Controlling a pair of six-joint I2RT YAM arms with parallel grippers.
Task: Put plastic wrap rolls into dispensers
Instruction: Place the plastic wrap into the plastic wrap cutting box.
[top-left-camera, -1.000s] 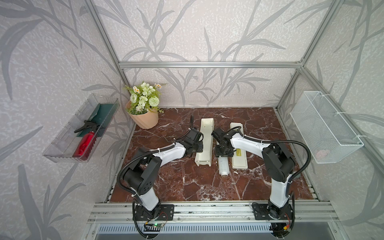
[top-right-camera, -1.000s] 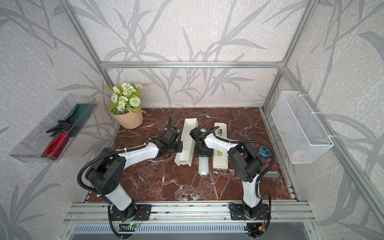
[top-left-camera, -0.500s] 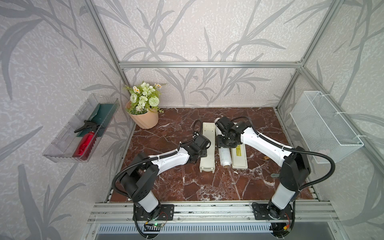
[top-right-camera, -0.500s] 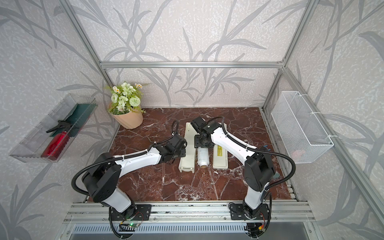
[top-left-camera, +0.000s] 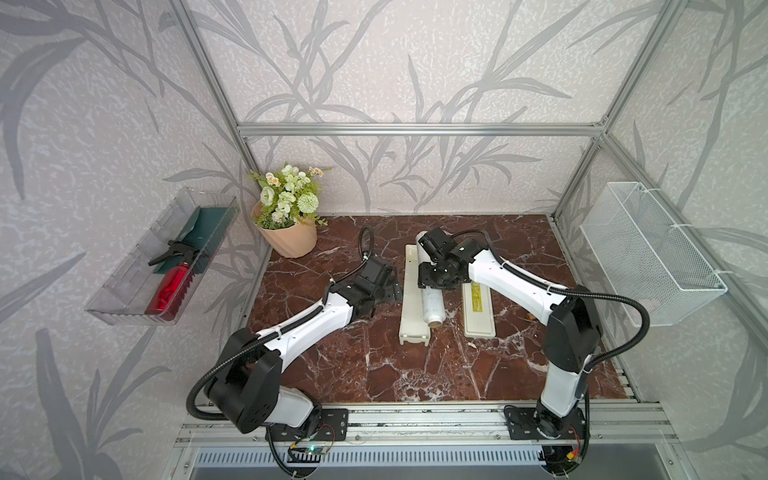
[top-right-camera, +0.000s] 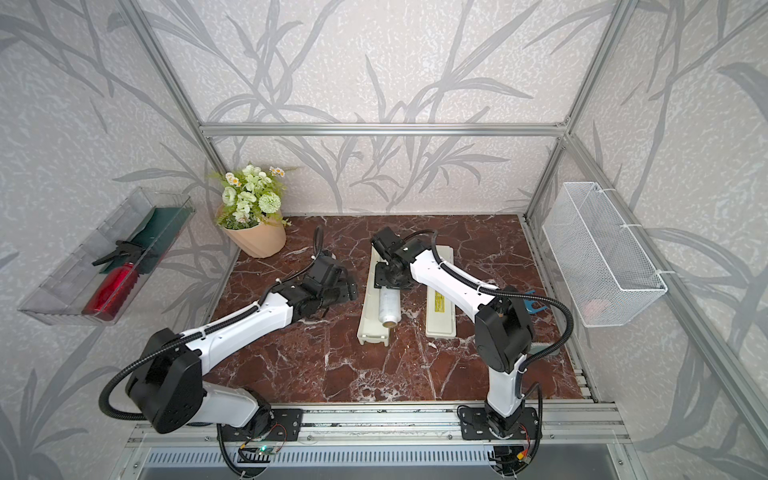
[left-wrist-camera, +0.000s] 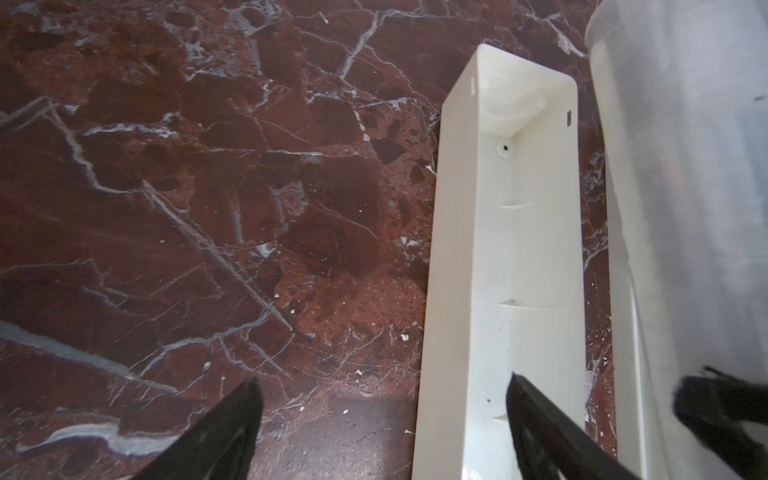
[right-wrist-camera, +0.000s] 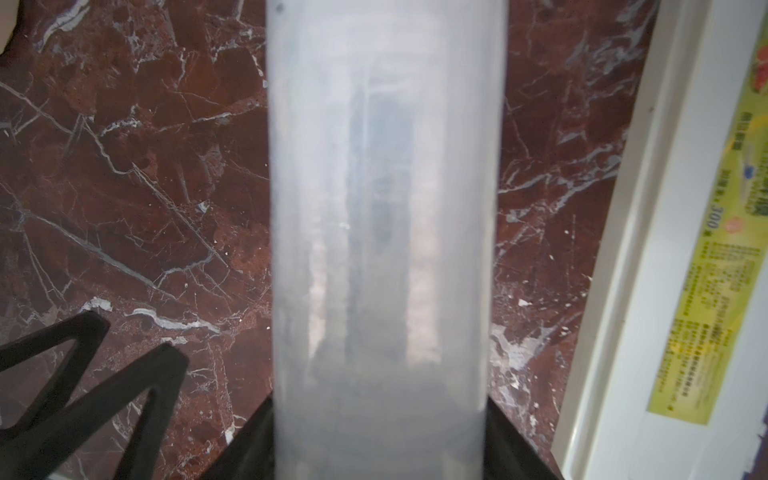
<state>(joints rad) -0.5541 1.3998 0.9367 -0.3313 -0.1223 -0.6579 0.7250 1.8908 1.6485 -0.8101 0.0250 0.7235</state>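
Marble: right fingers grip roll (left fingers wide).

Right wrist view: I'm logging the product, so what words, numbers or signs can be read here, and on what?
"300": on the yellow-green label of the dispenser lid.
Rest of that label's print: too small and blurred to read.
Plastic wrap roll: no text seen.

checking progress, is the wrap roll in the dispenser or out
Out. The dispenser trough lies empty; the roll is beside it, clamped in the right gripper.
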